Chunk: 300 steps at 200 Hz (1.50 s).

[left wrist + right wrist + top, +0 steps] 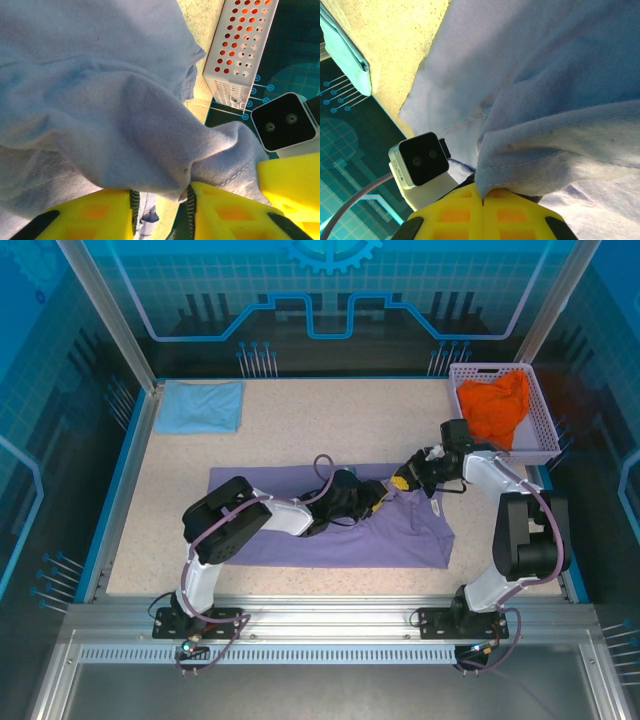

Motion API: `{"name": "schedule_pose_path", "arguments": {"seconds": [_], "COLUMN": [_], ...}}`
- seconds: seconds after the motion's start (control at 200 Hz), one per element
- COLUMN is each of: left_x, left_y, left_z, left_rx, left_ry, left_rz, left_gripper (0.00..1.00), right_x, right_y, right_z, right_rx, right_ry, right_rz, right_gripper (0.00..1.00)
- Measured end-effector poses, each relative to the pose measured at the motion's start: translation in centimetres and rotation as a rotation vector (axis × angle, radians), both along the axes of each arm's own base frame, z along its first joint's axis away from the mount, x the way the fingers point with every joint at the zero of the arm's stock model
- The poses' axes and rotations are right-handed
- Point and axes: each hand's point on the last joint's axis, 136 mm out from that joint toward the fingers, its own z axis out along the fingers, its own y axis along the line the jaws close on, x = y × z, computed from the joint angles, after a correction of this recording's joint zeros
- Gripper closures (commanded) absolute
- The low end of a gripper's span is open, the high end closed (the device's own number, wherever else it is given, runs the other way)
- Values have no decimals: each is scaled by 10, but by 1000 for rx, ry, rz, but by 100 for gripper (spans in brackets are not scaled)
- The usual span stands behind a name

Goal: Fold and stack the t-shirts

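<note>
Hidden bits first. The left arm (250, 522) lies across the lavender t-shirt (400, 538) and covers much of its 9 o'clock half. Collar and sleeves can't be picked out from the top camera. A white mark (435, 508) on the shirt's 3 o'clock side is too small to read. Both gripper tips are sunk in a raised bunch of cloth near the shirt's 12 o'clock edge, so the top view can't give jaw state.

The wrist views do.
- Left gripper (161, 196): yellow fingers cut off at the frame bottom, with a fold of lavender cloth at their tips, not yet pinched in the gap between them.
- Right gripper (483, 192): fingers pressed together, clamped on a stitched hem of the same shirt.
- The two grippers sit just beside each other. The right arm's camera block (284, 122) is close by the left fingers.

The rest of the lavender shirt lies flat at the table centre. The light blue t-shirt (200, 406) is folded in the 11 o'clock corner. The orange t-shirt (495, 405) is crumpled in the lattice basket (541, 430) at 1–2 o'clock, and its lower part is hidden by the basket wall.

Surface: speckled beige table (300, 430) with a blue rim and an aluminium rail at 6 o'clock.

Room: glossy blue panels (320, 300) with circuit-line graphics all round. Reflections muddy the detail.
</note>
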Motion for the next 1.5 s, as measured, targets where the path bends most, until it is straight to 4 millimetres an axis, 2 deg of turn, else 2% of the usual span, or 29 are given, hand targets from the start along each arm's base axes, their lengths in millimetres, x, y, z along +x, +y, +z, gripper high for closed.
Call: {"name": "schedule_pose_path", "arguments": {"seconds": [0.22,0.555,0.89,1.005,1.14,1.191,1.246,1.286,1.366,1.501], "left_x": [6,10,-6,-18,-34,-39,-44,-47,-52,-62], "left_y": [2,9,6,5,7,9,12,17,31,56], "left_z": [-6,-6,32,41,37,35,31,27,17,13], "left_rx": [24,67,127,129,147,152,157,162,188,207], "left_ry": [-1,26,87,107,143,156,172,189,217,241], "left_rz": [8,-10,-206,-290,-375,-400,-428,-436,-438,-417], "left_gripper": [100,100,100,92,88,82,70,67,58,53], "right_x": [-2,-2,-2,-9,-22,-28,-35,-41,-54,-81], "right_y": [-1,-8,-21,-22,-19,-16,-15,-16,-16,-18], "right_z": [-1,-2,5,5,10,12,13,12,12,16], "right_rx": [-10,-77,-194,-211,-237,-244,-257,-269,-287,-322], "right_ry": [6,-2,-45,-41,-54,-61,-73,-84,-86,-112], "right_rz": [3,22,85,112,160,182,197,210,229,256], "right_gripper": [99,99,97,95,94,92,85,74,60,48]}}
